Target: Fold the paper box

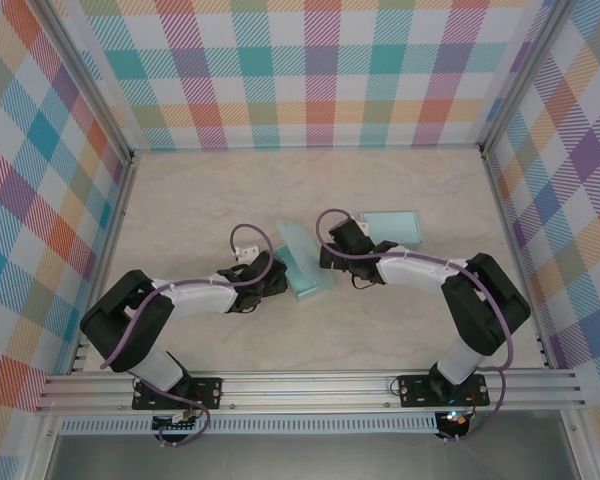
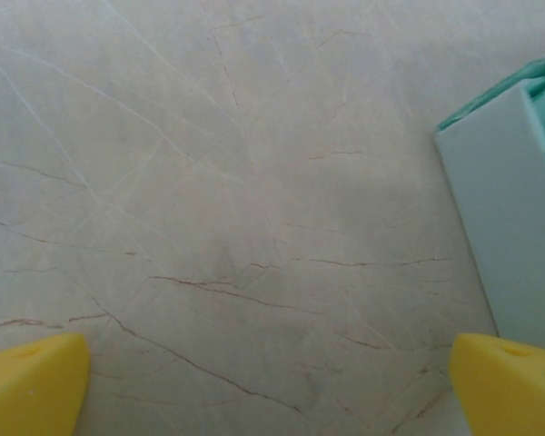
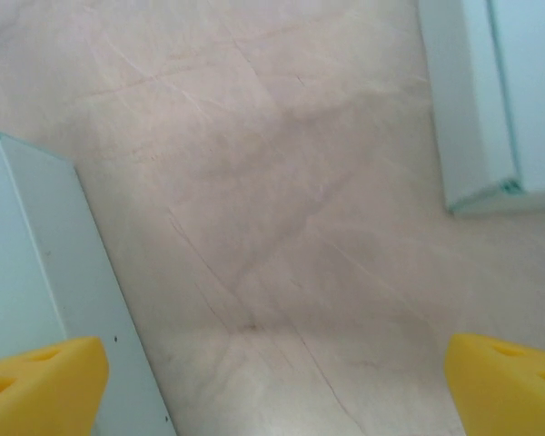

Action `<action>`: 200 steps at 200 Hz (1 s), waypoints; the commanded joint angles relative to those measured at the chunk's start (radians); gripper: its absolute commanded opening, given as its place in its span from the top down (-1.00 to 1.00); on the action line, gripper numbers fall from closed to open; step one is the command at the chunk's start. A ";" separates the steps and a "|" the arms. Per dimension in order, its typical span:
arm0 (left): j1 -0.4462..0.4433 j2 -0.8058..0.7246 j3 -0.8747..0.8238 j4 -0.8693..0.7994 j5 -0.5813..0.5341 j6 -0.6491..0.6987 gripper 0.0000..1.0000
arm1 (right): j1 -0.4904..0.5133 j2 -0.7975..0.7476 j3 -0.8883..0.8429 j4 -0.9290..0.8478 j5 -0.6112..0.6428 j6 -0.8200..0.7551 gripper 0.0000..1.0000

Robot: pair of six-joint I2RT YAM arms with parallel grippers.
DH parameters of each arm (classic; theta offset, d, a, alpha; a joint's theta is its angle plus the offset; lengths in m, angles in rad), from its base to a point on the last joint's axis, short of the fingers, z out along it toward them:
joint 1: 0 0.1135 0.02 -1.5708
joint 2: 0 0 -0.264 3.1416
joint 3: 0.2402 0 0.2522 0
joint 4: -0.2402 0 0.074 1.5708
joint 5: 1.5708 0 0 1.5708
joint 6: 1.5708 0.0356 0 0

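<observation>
The pale teal paper box (image 1: 305,262) lies tilted on the marble table between my two grippers, one flap raised. My left gripper (image 1: 268,280) sits just left of it, open. In the left wrist view its yellow fingertips (image 2: 33,381) frame bare table, and the box's edge (image 2: 509,209) runs along the right side. My right gripper (image 1: 332,254) sits just right of the box, also open. Between its yellow fingertips (image 3: 42,385) is bare table, with the box's wall (image 3: 36,272) at the left, beside one fingertip.
A second teal box piece (image 1: 393,228), a flat tray shape, lies behind the right gripper and shows at the upper right in the right wrist view (image 3: 490,91). Plaid walls (image 1: 310,70) enclose the table on three sides.
</observation>
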 commanded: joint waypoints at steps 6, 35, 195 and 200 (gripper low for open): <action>-0.066 0.010 -0.011 0.088 0.088 -0.093 -0.99 | -0.020 0.056 0.077 0.048 -0.051 -0.079 -0.90; -0.142 0.010 0.001 0.123 0.043 -0.115 -0.99 | -0.079 0.097 0.149 0.014 -0.116 -0.131 -0.89; 0.275 -0.431 -0.109 0.284 0.424 0.617 -1.00 | -0.173 -0.710 -0.192 -0.064 -0.098 -0.296 -0.99; 0.288 -0.414 -0.102 0.296 0.485 0.651 -1.00 | -0.174 -0.733 -0.205 -0.063 -0.112 -0.306 -0.99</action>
